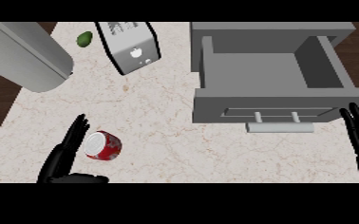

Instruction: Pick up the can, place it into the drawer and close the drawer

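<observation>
One red can (104,145) is standing upright on the marble surface (161,118) at the near left, its pale top just to the right of the straight, spread fingers of the left hand (64,152), which is holding nothing. Because the can is standing, a nudge from those fingers could tip it over. The right hand (350,126) is resting open at the right edge beside the open drawer (266,73), well apart from the can.
</observation>
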`<state>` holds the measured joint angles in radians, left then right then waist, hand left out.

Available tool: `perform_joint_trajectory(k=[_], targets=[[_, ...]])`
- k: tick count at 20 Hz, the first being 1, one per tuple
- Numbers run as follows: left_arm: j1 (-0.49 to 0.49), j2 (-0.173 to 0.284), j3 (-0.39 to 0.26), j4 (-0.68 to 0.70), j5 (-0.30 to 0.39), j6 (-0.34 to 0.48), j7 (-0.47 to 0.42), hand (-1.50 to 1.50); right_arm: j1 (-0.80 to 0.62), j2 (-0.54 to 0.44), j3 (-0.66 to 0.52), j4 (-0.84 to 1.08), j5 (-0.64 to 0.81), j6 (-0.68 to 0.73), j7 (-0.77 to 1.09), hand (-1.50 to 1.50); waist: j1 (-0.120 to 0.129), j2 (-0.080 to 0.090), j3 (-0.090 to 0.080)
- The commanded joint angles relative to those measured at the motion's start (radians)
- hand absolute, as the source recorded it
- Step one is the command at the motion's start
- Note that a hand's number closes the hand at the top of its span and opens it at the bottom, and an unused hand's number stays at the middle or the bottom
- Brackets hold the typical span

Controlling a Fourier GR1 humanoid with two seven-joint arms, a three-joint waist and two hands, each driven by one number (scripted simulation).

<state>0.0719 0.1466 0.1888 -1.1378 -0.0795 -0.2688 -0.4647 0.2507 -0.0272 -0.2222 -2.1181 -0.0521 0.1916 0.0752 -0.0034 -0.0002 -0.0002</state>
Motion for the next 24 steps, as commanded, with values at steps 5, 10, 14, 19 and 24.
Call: perform_joint_trajectory(k=[5,10,14,19,24], targets=[[0.008,0.022,0.009,-0.009,0.019,-0.007,-0.023,-1.5,-0.041,-0.001,-0.007,-0.027,0.005,-0.016,0.067,-1.5,0.003,0.0,0.0],[-0.146,0.063,0.039,0.211,0.017,-0.022,-0.065,-1.5,-0.058,-0.005,-0.016,0.114,0.025,0.016,-0.075,-1.5,0.0,0.001,0.0],[-0.113,0.004,-0.009,0.123,0.007,0.032,-0.024,-1.5,0.016,0.017,-0.013,-0.061,-0.017,0.016,0.059,-1.5,0.0,0.0,0.0],[-0.094,-0.019,-0.035,0.13,-0.004,0.046,-0.057,-1.5,-0.102,-0.028,-0.065,0.091,-0.01,-0.01,0.015,-1.5,0.004,0.0,0.0],[-0.168,-0.015,-0.04,0.173,-0.006,0.055,-0.028,-1.5,-0.069,0.009,0.001,-0.051,0.001,-0.031,0.119,-1.5,0.001,0.0,0.0]])
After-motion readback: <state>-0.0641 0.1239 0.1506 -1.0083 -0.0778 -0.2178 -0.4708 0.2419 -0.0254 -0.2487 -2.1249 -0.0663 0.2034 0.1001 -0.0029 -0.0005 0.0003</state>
